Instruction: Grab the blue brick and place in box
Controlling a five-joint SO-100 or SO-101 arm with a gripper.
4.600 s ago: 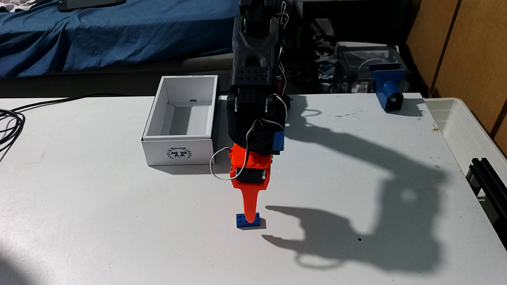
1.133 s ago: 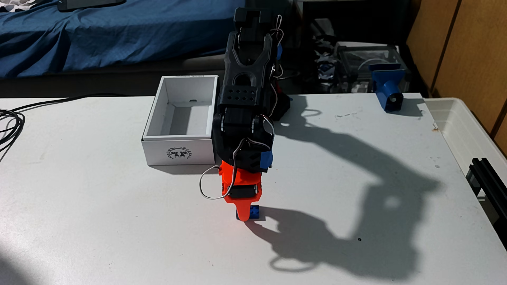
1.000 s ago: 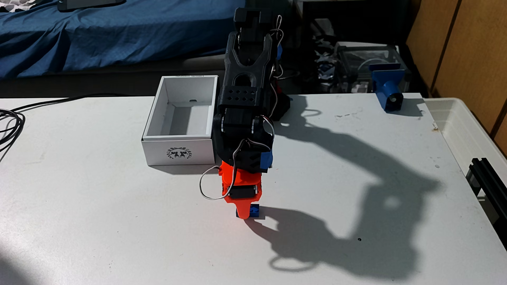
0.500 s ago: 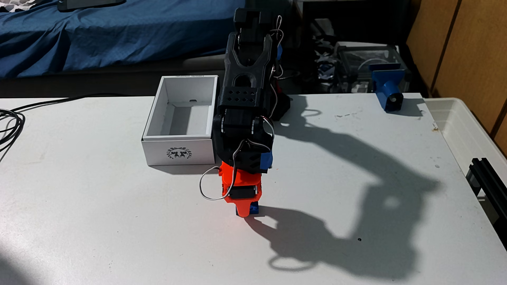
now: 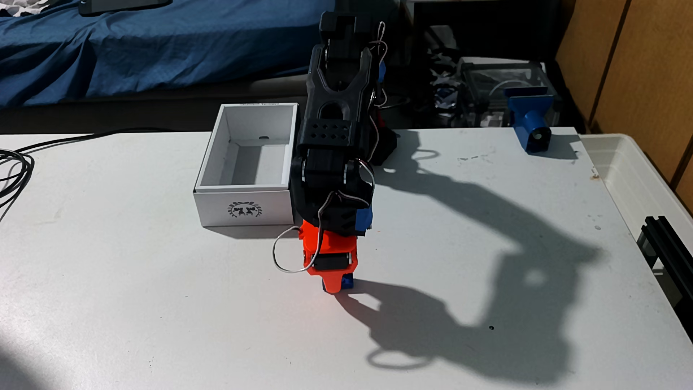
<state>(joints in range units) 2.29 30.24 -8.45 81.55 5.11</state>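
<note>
A blue printed bracket [image 5: 530,120] with a round hole sits at the far right corner of the white table [image 5: 150,300]. Black cables [image 5: 15,168] coil over the table's left edge. A translucent plastic bin [image 5: 637,180] lies along the right edge. Beyond the far edge, a blue bedsheet [image 5: 150,48] is rumpled.
</note>
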